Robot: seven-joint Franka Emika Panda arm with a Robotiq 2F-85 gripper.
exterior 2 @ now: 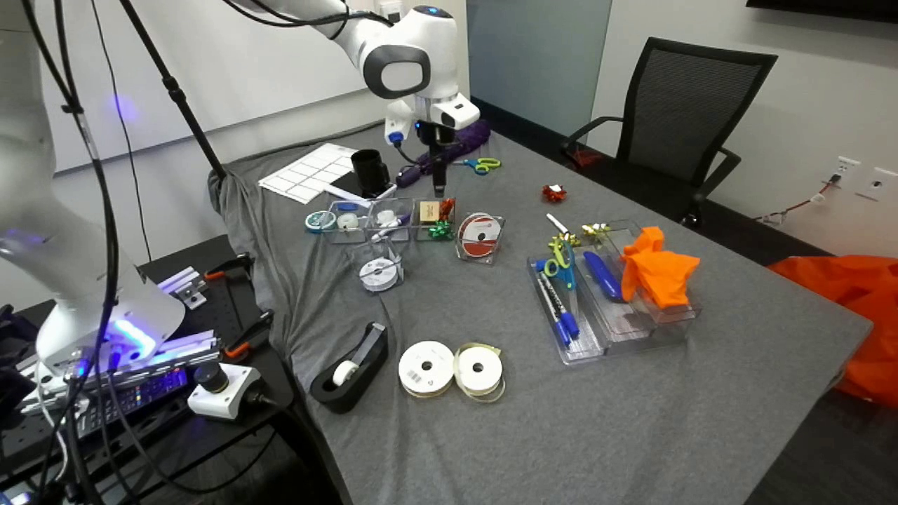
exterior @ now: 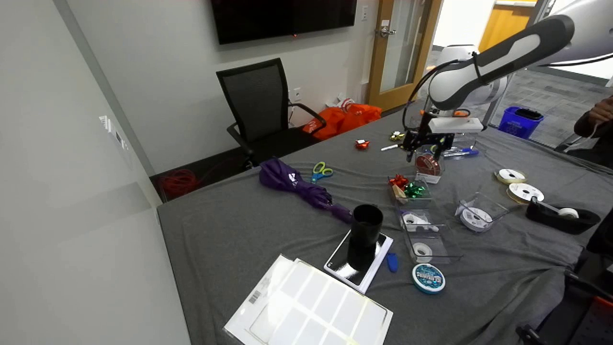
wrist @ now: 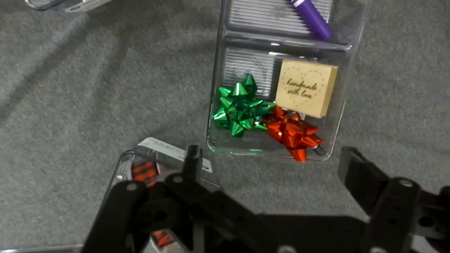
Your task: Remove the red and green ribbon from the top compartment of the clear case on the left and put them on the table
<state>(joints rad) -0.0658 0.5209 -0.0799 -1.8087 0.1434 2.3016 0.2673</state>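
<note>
The red ribbon (wrist: 291, 131) and the green ribbon (wrist: 242, 109) are shiny bows lying side by side in the end compartment of the clear case (wrist: 253, 38). A wooden block (wrist: 303, 88) shares that compartment. Both exterior views also show the red ribbon (exterior: 399, 180) (exterior 2: 446, 207) and the green ribbon (exterior: 414, 190) (exterior 2: 440, 230). My gripper (wrist: 272, 153) is open and empty. It points down, above and just outside the case's end edge in the wrist view, touching neither bow. The gripper also shows in both exterior views (exterior: 423, 152) (exterior 2: 439, 191). The table (exterior 2: 561, 421) has a grey cloth.
A boxed red ribbon spool (exterior 2: 480, 236) stands close beside the case. A black mug (exterior: 367, 225), purple umbrella (exterior: 306, 187), boxed white spool (exterior 2: 379, 274) and tape dispenser (exterior 2: 351, 368) are around. Another red bow (exterior: 362, 144) lies on the table near a clear organizer (exterior 2: 631, 337).
</note>
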